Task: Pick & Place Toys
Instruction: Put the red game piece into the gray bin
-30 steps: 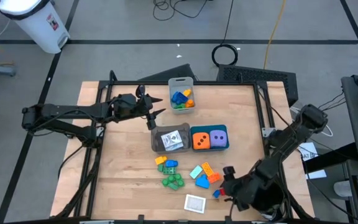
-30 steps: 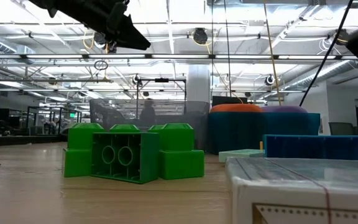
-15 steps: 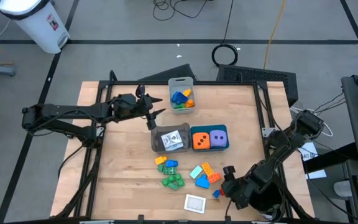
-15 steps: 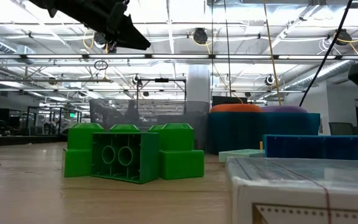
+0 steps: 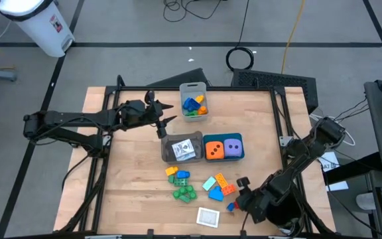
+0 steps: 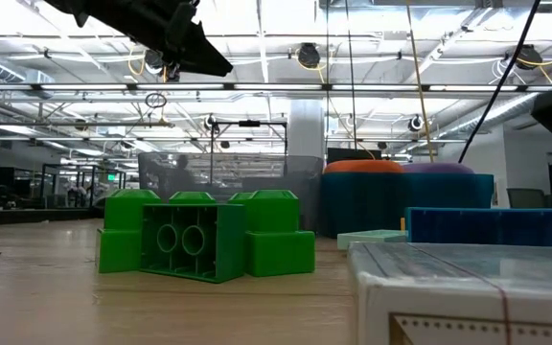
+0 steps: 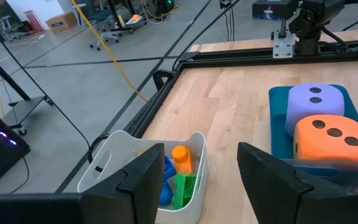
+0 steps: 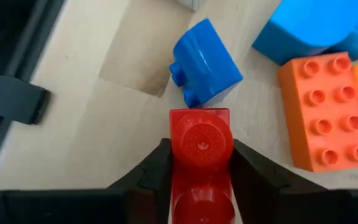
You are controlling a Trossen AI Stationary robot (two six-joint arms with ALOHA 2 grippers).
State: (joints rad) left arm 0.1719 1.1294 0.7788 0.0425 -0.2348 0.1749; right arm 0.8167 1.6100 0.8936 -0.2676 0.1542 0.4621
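Red brick, writing unreadable, pinched by right claw; left claw spread

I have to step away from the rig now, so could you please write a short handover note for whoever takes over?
Right gripper: low at the table's near right, fingers closed against both sides of a red brick, which is not lifted yet.
Left gripper: open and empty, waiting above the table beside the pale bin.
Done: several bricks in the pale bin; orange die and purple die in the teal bin; cards in the grey bin.
Left: the red brick, a small blue brick, the orange brick, the green bricks, the other loose bricks and one white box on the table.
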